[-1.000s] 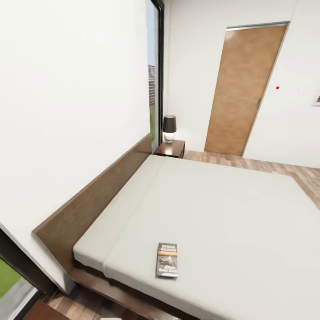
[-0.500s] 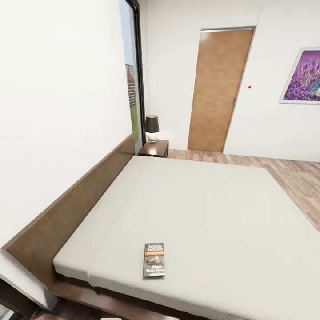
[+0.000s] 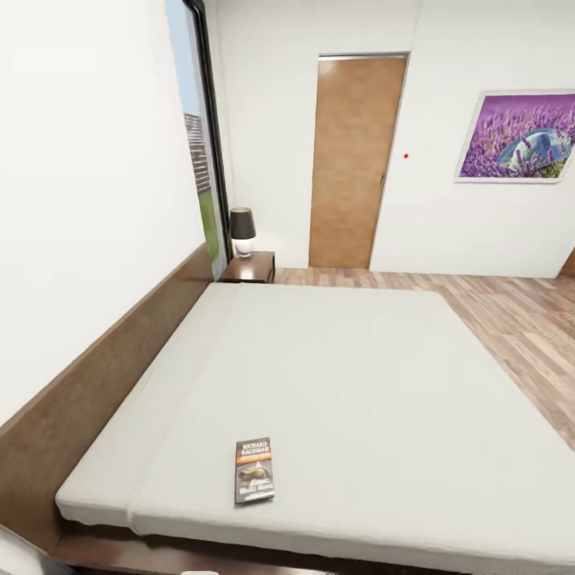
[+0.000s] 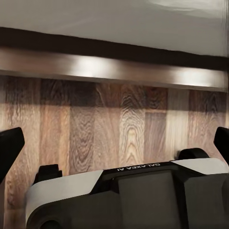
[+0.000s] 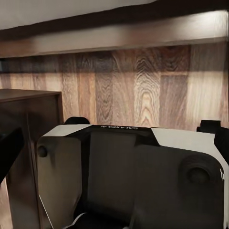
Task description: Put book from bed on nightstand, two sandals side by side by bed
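The book [image 3: 255,470] lies flat on the off-white mattress of the bed [image 3: 343,383], close to its near edge, dark cover up with white lettering and an orange band. A nightstand [image 3: 249,267] with a dark-shaded lamp [image 3: 242,231] stands at the bed's far corner, by the headboard [image 3: 104,375]. The blue sandals are out of view. My left gripper [image 4: 114,143] hangs open over wood floor beside the dark bed frame [image 4: 114,67]. My right gripper [image 5: 114,143] is also open, low over the floor, with nothing between its fingers.
A brown door [image 3: 351,160] and a purple picture [image 3: 519,136] are on the far wall. A tall window [image 3: 200,152] stands behind the nightstand. Wood floor [image 3: 511,319] runs along the bed's right side. A dark wooden furniture side [image 5: 28,143] is close to my right gripper.
The whole head view has swung to the right, bringing more of the purple picture in. The book, bed and nightstand have not moved.
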Robot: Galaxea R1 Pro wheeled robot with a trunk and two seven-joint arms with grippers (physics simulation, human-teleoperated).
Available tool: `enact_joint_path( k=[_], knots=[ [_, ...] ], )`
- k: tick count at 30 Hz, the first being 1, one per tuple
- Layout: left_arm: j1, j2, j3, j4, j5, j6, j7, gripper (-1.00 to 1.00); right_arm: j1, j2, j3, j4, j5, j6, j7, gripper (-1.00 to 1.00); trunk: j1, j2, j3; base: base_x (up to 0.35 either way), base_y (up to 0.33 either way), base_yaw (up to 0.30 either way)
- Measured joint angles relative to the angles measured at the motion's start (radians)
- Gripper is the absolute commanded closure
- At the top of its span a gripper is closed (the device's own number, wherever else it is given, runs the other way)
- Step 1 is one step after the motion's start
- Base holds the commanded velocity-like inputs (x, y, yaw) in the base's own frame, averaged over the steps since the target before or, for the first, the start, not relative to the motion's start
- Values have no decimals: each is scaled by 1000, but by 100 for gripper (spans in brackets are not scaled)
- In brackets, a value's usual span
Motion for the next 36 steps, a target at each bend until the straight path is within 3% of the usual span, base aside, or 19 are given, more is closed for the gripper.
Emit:
enact_joint_path(
  k=[9,23,36],
  knots=[
    [0,0,0,0,0,0,0,-100,0,0,0,0,0,0,0,-100,0,0,0,0,0,-234],
    [0,0,0,0,0,0,0,-100,0,0,0,0,0,-1,-6,-100,0,0,0,0,0,-23],
    [0,0,0,0,0,0,0,-100,0,1,0,1,2,-2,-8,-100,0,0,1,0,0,-128]
  ],
)
